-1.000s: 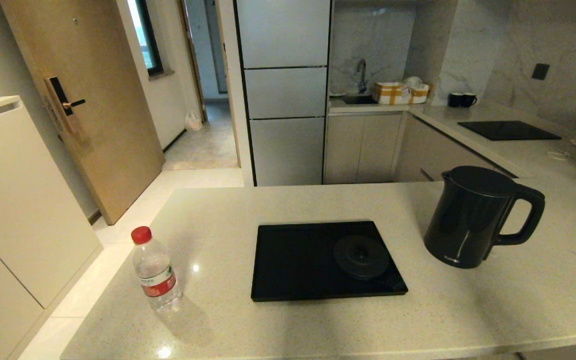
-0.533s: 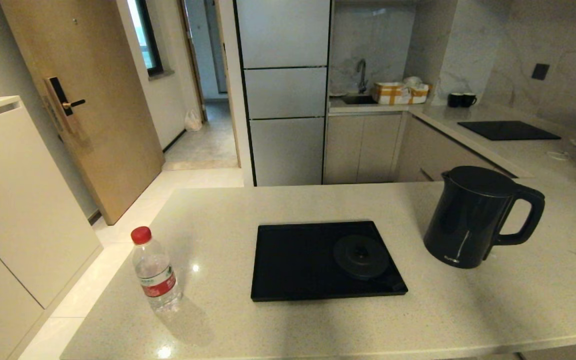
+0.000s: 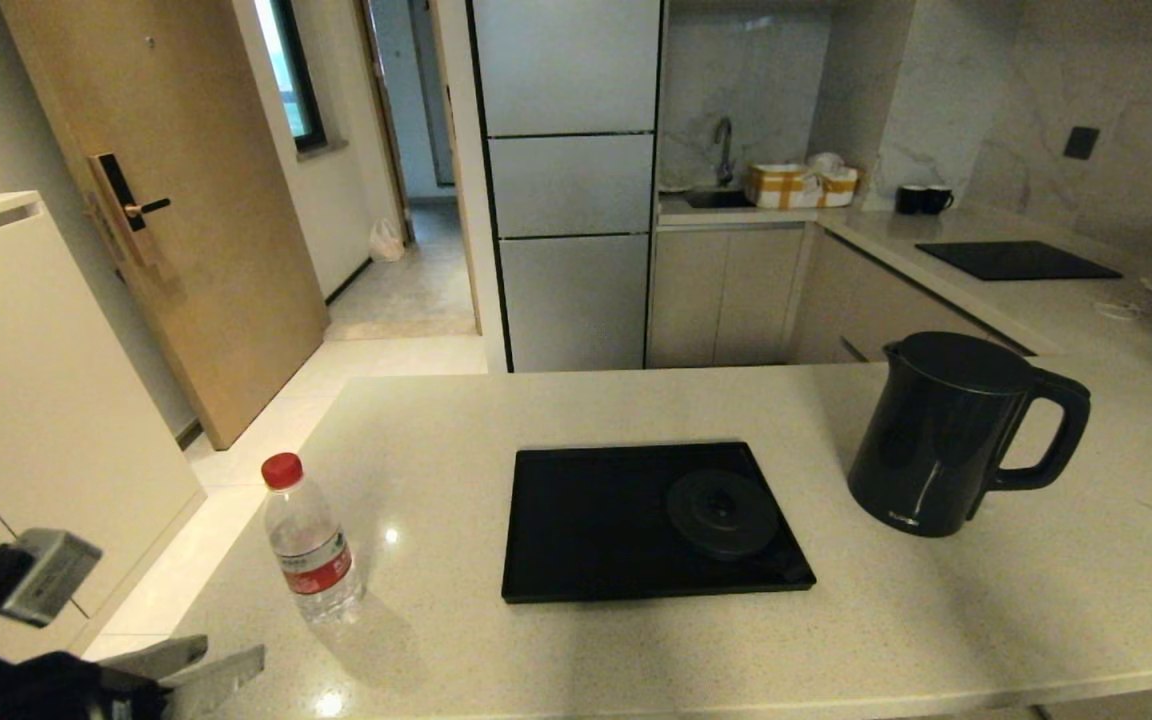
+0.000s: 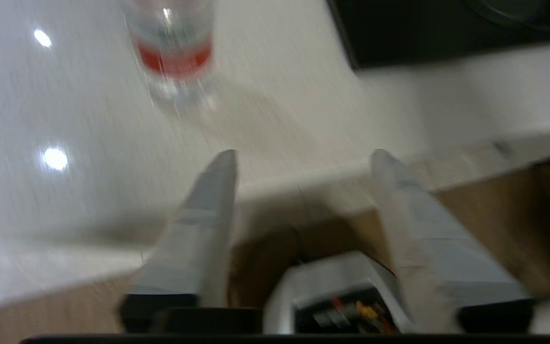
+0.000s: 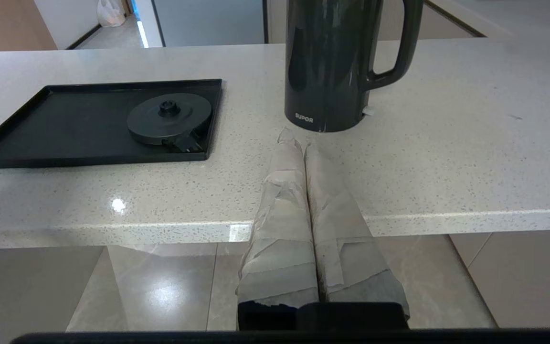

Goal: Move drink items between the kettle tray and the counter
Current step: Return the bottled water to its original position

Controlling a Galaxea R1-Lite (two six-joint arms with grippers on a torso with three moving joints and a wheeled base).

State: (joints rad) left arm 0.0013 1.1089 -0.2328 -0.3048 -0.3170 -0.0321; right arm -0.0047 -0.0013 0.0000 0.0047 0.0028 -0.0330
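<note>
The clear water bottle point(image 3: 311, 545) with a red cap stands upright on the pale speckled counter point(image 3: 636, 650), left of the black kettle tray point(image 3: 586, 520). On the tray lies only the round base disc point(image 3: 721, 512). The black kettle point(image 3: 941, 440) stands on the counter to the tray's right, handle pointing right. My left gripper point(image 3: 231, 655) is at the counter's front left corner, open and empty, short of the bottle point(image 4: 174, 52). My right gripper point(image 5: 298, 141) is shut and empty, at the counter's front edge, facing the kettle point(image 5: 327, 62); it is outside the head view.
A flat black cooktop panel point(image 3: 1016, 260) and two small black mugs point(image 3: 923, 200) sit on the far right counter. A white cabinet point(image 3: 36, 400) stands beside the counter's left end. The counter's front edge point(image 5: 447, 220) runs just under both grippers.
My left arm has come into the head view at the bottom left, with its gripper open. Bottle, tray and kettle have not moved.
</note>
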